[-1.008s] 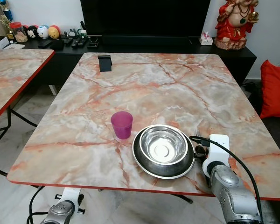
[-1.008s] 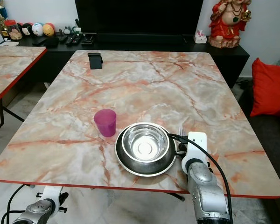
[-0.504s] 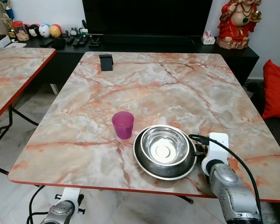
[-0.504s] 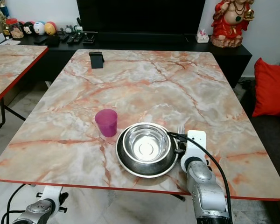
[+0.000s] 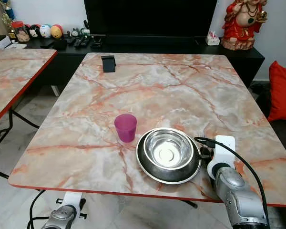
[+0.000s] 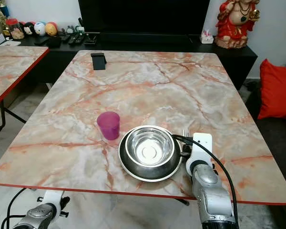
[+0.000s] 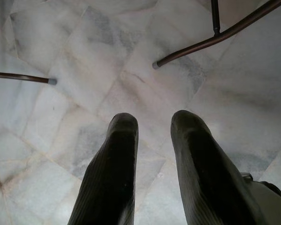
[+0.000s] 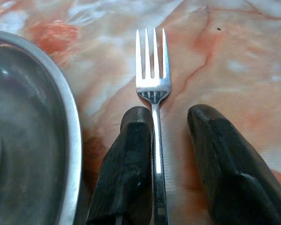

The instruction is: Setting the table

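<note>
A steel bowl [image 5: 167, 149] sits in a dark-rimmed plate [image 5: 148, 169] near the table's front edge, with a purple cup [image 5: 126, 127] just to its left. A fork [image 8: 152, 84] lies on the marble top right of the plate, tines [image 5: 200, 135] pointing away from me. My right gripper [image 8: 171, 115] is open and low over the fork's handle. The handle rests against one finger [image 8: 131, 154], with a gap to the other. My left gripper [image 7: 152, 123] hangs open over the tiled floor, below the table edge.
A small black object [image 5: 107, 63] stands at the table's far left. A second marble table [image 5: 14, 71] is on the left. A dark cabinet with a red statue [image 5: 241, 24] is behind, and a red cushion [image 5: 282, 90] lies at the right.
The view shifted slightly a second ago. My right wrist has edged a little to the right. The fork, bowl and cup lie where they were.
</note>
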Controlling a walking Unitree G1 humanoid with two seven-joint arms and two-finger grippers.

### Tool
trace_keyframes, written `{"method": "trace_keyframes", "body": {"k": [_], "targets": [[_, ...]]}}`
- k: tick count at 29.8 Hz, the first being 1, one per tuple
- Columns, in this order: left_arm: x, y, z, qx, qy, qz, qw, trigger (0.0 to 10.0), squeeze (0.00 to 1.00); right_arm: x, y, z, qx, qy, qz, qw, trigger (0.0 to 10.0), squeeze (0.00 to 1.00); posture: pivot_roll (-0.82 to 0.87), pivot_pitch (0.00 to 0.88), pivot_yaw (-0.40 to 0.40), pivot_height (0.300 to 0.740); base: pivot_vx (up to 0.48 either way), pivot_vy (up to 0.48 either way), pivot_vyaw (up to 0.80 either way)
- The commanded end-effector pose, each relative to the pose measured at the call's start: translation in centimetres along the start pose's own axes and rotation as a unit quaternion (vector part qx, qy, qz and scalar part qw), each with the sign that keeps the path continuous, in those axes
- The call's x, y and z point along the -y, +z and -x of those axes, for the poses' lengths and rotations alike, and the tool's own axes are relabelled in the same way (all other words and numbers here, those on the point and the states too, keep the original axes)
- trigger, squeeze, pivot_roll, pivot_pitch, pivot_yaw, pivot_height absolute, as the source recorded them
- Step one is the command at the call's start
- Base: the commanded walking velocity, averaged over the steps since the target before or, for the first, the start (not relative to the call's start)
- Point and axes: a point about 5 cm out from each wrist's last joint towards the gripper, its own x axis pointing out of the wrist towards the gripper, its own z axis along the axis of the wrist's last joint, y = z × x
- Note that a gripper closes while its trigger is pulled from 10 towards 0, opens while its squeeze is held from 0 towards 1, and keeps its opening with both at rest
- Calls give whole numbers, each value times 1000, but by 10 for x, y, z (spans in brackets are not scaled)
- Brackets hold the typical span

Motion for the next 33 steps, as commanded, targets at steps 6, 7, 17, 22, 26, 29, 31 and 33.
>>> {"method": "trace_keyframes", "body": {"k": [6, 7, 17, 22, 26, 29, 31, 33], "targets": [[-3, -2, 1, -5, 4, -4, 1000, 10000, 0, 4, 16, 1, 39, -11, -15, 999, 10000, 0, -20, 0, 10, 740, 0, 0, 0], [-3, -2, 1, -5, 4, -4, 1000, 10000, 0, 4, 17, 1, 44, -11, -18, 999, 10000, 0, -20, 0, 10, 740, 0, 0, 0], [-3, -2, 0, -5, 3, -4, 1000, 10000, 0, 1, 25, 2, 68, -4, -29, 997, 10000, 0, -20, 0, 10, 740, 0, 0, 0], [-3, -2, 0, -5, 3, -5, 1000, 10000, 0, 1, 30, 4, 91, -3, -34, 995, 10000, 0, -20, 0, 10, 740, 0, 0, 0], [-3, -2, 0, -5, 3, -5, 1000, 10000, 0, 0, 51, 10, 172, 0, -20, 985, 10000, 0, -22, 0, 11, 740, 0, 0, 0], [-3, -2, 1, -4, 2, -4, 1000, 10000, 0, 1, 59, 13, 213, -12, -7, 977, 10000, 0, -21, 0, 9, 740, 0, 0, 0], [-3, -3, 1, -3, 2, -4, 1000, 10000, 0, 1, 63, 17, 239, -21, 6, 971, 10000, 0, -20, 0, 8, 740, 0, 0, 0], [-3, -3, 1, -3, 2, -3, 1000, 10000, 0, 1, 64, 21, 260, -25, 10, 965, 10000, 0, -22, 0, 9, 740, 0, 0, 0]]}}
